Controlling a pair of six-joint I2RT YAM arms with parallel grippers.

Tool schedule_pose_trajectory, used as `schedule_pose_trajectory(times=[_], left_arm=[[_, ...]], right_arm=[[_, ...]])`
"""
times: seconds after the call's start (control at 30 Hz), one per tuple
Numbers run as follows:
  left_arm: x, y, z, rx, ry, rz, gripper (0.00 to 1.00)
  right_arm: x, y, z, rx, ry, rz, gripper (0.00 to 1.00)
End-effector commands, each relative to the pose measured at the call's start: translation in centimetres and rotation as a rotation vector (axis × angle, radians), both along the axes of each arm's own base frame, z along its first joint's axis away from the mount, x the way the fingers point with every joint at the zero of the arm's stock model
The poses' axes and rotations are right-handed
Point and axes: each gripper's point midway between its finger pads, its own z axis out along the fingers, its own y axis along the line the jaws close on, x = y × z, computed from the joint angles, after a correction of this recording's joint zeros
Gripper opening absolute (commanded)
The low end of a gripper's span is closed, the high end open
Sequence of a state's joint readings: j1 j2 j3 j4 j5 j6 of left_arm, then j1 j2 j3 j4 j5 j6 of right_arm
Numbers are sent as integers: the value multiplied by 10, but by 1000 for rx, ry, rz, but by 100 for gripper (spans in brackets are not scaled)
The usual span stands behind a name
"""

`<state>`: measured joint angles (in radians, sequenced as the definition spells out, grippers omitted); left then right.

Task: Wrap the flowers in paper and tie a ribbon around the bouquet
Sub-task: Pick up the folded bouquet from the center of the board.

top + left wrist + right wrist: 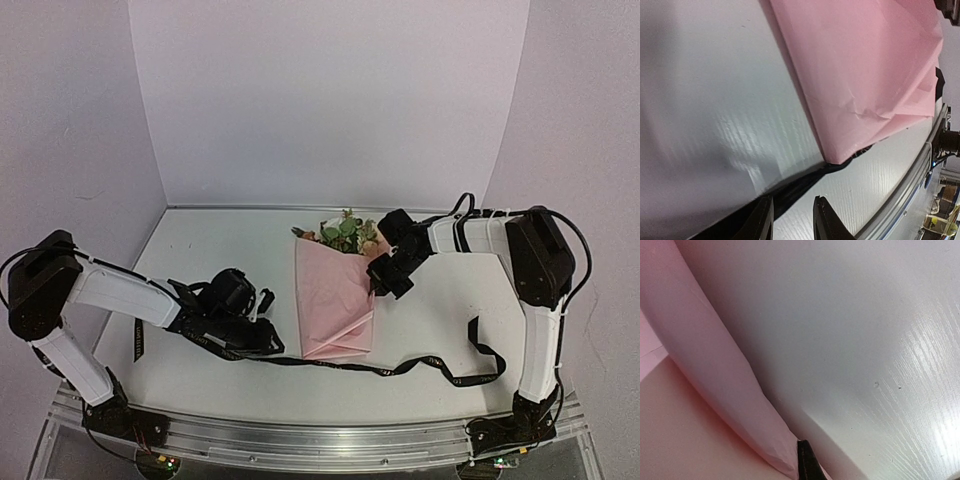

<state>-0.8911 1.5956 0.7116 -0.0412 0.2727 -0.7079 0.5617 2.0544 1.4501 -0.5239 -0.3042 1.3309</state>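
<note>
The left gripper (792, 211) lies low over the table (200, 255), its jaws partly apart and clamped on nothing. The ribbon (400, 368) runs between its fingers (762, 220), close to one of them. From there it runs ahead of the gripper, slips under the pointed bottom of the paper (335, 295) and trails out loose across the table beyond it. That placement looks deliberate. With the ribbon already under the wrap, its two ends can be drawn up and around the cone, and this gripper is set to take the near end.

The paper sits just ahead of the left gripper as a folded cone. The flowers (345, 232) show at its far, open end, well beyond the left gripper's reach line.

The right gripper (385, 278) is on the cone's other side, up near the flowers, with its jaws closed. In the wrist view a raised fold of paper runs straight down to its fingertip (807, 462), so it appears to pinch the paper's edge. I judge this hold keeps the wrap from springing open while the ribbon is worked. The ribbon's free end lies on the table behind and below this gripper, well apart from it.
</note>
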Motion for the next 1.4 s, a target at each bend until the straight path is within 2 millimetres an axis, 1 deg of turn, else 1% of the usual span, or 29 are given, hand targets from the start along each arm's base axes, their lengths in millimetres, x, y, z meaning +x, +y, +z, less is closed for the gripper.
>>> schedule_pose_trajectory(times=[0.0,0.13,0.27,0.47,0.57,0.67,0.77,1.0,1.13,1.37], left_arm=[[-11,-16,16,-63,-39,-83,27],[-16,-21,13,-81,-35,-98,24],[-17,-21,3,-71,-30,-95,23],[-17,-30,-2,-109,-15,-108,23],[-18,-31,-8,-97,-8,-107,22],[-20,-26,-20,-56,7,-96,21],[-21,-18,-34,14,15,-71,18],[-15,3,-50,155,22,-1,14],[-15,8,-52,190,22,13,14],[-14,16,-55,229,30,46,14]], right_arm=[[-2,-1,13,11,10,-60,0],[0,2,14,30,26,-94,0],[1,3,15,37,31,-115,0],[0,1,15,42,33,-136,0],[1,3,14,51,37,-148,0],[0,2,14,57,38,-162,0],[0,2,15,67,38,-180,0],[-2,3,11,117,47,-250,0],[-1,5,12,150,51,-291,0],[3,9,20,199,40,-333,0]])
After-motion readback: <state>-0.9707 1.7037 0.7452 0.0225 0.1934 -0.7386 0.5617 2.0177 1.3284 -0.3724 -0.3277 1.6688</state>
